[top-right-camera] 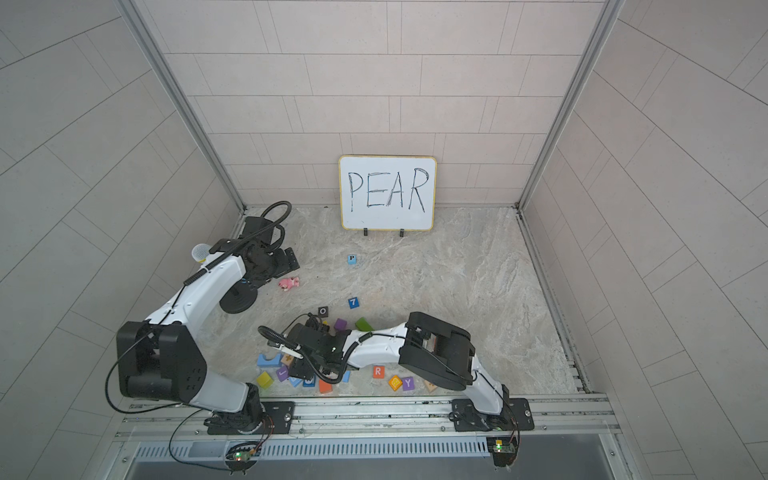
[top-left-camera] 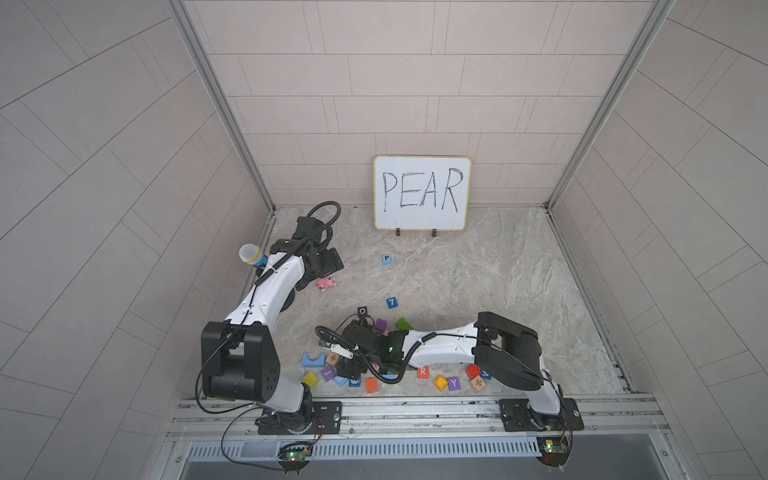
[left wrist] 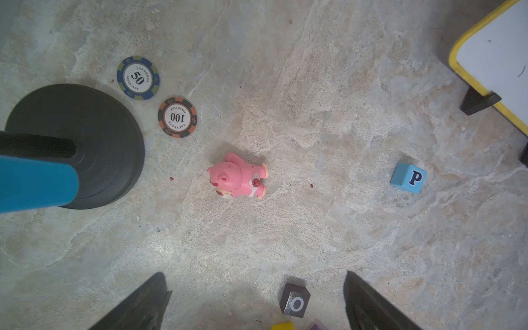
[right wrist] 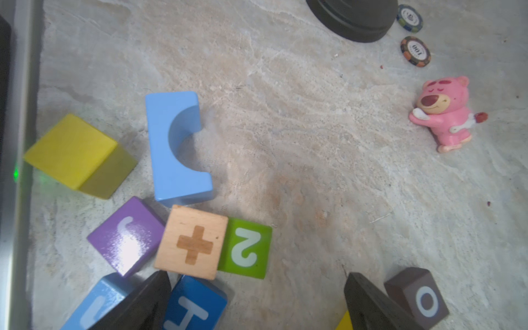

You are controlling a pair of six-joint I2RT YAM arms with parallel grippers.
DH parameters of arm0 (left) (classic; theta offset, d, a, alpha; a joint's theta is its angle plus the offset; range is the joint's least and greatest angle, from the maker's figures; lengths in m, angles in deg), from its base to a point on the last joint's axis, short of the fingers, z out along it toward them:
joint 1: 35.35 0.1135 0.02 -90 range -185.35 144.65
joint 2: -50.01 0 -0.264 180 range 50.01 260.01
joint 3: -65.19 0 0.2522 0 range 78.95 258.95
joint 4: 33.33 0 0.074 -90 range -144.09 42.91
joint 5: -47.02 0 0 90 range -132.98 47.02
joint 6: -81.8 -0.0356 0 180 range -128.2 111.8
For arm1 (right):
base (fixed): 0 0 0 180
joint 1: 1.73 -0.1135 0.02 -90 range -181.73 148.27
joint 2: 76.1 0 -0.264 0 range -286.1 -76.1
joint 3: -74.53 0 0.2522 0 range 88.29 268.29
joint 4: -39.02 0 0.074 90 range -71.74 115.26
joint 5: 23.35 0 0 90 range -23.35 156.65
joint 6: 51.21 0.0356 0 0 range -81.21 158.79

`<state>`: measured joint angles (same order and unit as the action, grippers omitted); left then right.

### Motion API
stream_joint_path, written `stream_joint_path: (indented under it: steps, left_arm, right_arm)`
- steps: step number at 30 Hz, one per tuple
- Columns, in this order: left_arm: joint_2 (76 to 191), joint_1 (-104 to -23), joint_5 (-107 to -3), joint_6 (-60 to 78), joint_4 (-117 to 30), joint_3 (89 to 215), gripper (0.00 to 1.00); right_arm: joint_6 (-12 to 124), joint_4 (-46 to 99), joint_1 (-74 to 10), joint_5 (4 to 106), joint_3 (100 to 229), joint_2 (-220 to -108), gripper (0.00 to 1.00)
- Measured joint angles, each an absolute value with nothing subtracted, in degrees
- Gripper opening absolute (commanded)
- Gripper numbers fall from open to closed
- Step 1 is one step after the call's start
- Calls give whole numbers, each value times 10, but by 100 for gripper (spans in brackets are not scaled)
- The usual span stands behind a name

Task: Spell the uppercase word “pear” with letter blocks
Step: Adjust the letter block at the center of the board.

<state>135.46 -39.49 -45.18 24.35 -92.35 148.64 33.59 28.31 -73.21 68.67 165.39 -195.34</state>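
Marbled tabletop (top-left-camera: 519, 270) | we are holding left claw (left wrist: 254, 275) and right claw (right wrist: 256, 275) spread, empty | P block (top-left-camera: 387, 259) is sitting before whiteboard (top-left-camera: 422, 193) | R block (top-left-camera: 422, 371) is lying beside right forearm (top-left-camera: 440, 347), behind its claw; right arm nearer

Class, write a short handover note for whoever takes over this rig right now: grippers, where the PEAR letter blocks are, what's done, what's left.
Left gripper: open, empty, hovering near the pink bear.
Right gripper: open, empty, low over the block pile.
P block: alone in front of the whiteboard, P facing up.
R block: among the loose blocks, near the purple Y block.
E and A blocks: not readable in any view.
Done: apparently only P set out.
Left: find E and A, fetch R, line them up after P.
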Motion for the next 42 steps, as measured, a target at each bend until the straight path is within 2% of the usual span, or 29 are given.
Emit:
stream_joint_path:
  steps: [30, 35, 42]
  left_arm:
    - [1330, -392, -450, 241, -915, 1470, 100]
    - [1288, -392, -453, 238, -915, 1456, 99]
    - [1223, -388, -451, 240, -912, 1414, 99]
  right_arm:
    - [335, 269, -692, 690, 1721, -1993, 99]
    - [380, 247, -692, 686, 1706, -1943, 94]
    - [510, 206, -692, 686, 1707, -1882, 83]
